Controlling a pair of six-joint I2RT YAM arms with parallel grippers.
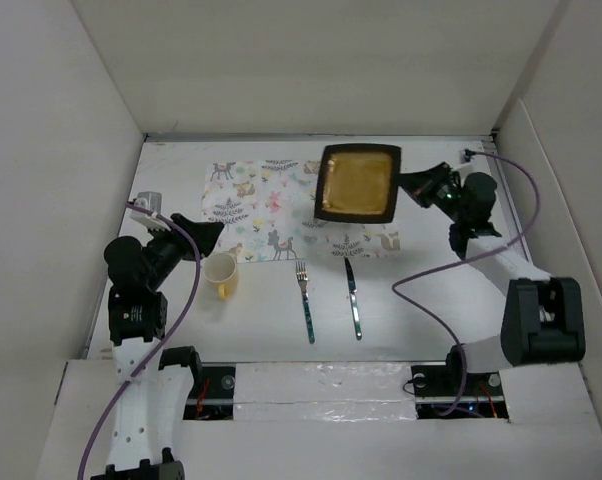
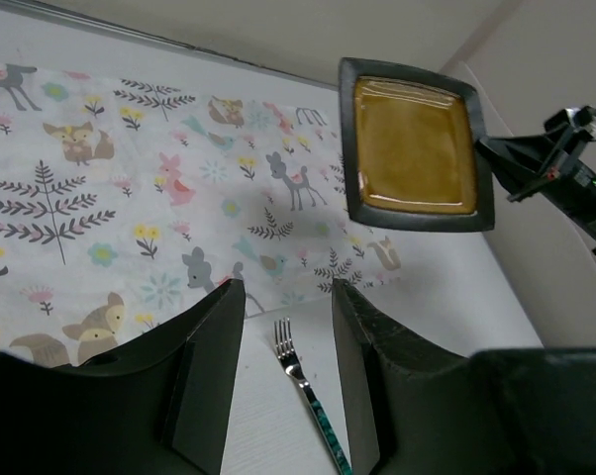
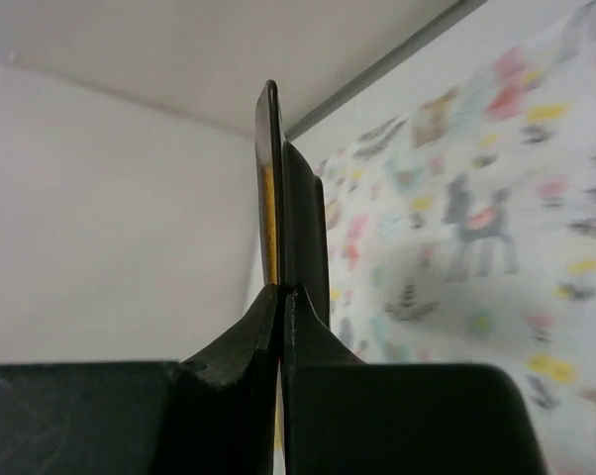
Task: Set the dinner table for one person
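Desk [image 1: 266, 325], white and walled by white panels, fills the middle of the overhead frame. It carries a deer-printed mat [image 1: 266, 205] at upper centre, with a yellow mug [image 1: 221, 275], fork [image 1: 306, 300] and knife [image 1: 353, 298] lined up below it. Right claw [image 1: 406, 186] is clamped on the right edge of a square, dark-rimmed amber plate [image 1: 358, 183] over the mat's right end, while left claw [image 1: 209, 234], at left just above the mug, stands spread and grips nothing.

White links [image 1: 141, 410], black joints [image 1: 136, 310], purple cables [image 1: 394, 289] — pincer fingers [image 2: 204, 376] seemingly matte black.
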